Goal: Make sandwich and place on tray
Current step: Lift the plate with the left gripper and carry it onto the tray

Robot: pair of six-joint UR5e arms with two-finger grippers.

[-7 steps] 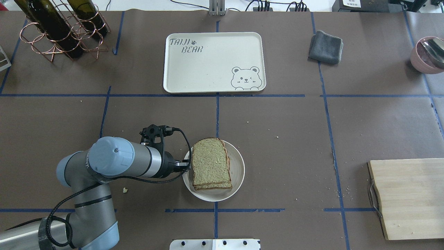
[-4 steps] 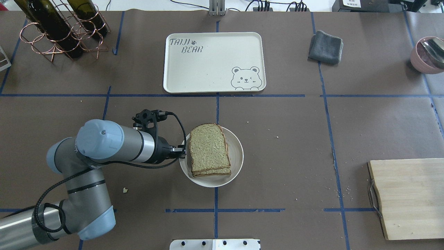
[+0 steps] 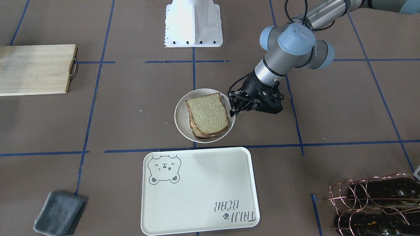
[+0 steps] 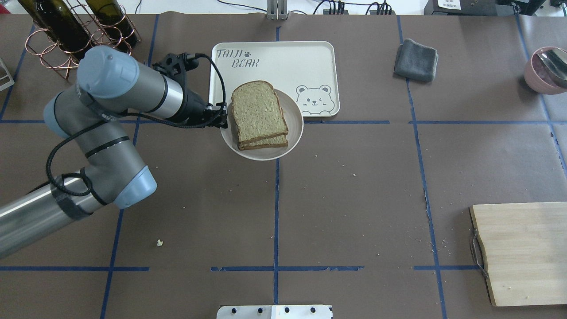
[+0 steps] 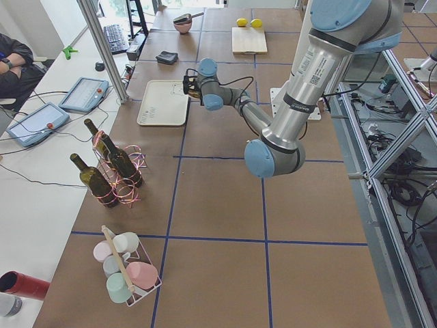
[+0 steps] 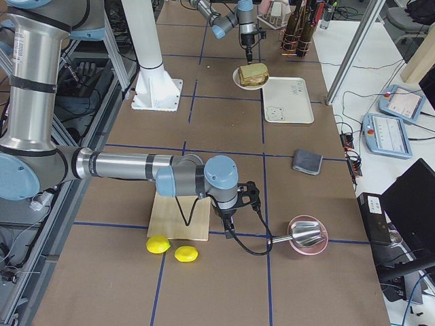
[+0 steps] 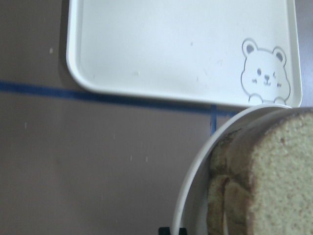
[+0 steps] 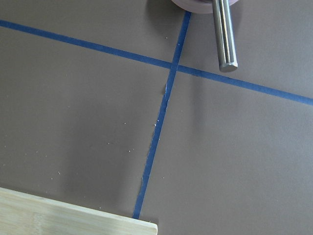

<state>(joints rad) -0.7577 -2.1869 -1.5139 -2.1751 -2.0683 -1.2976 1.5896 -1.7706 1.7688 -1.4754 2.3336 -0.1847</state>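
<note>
sandwich (image 4: pixel 258 110) on plate (image 4: pixel 295 120), near tray (image 4: pixel 283 62)

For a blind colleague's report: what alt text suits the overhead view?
The left gripper grips the rim of a plate bearing the sandwich; the plate overlaps the tray's near edge. A cloth and a cutting board lie further right.
</note>
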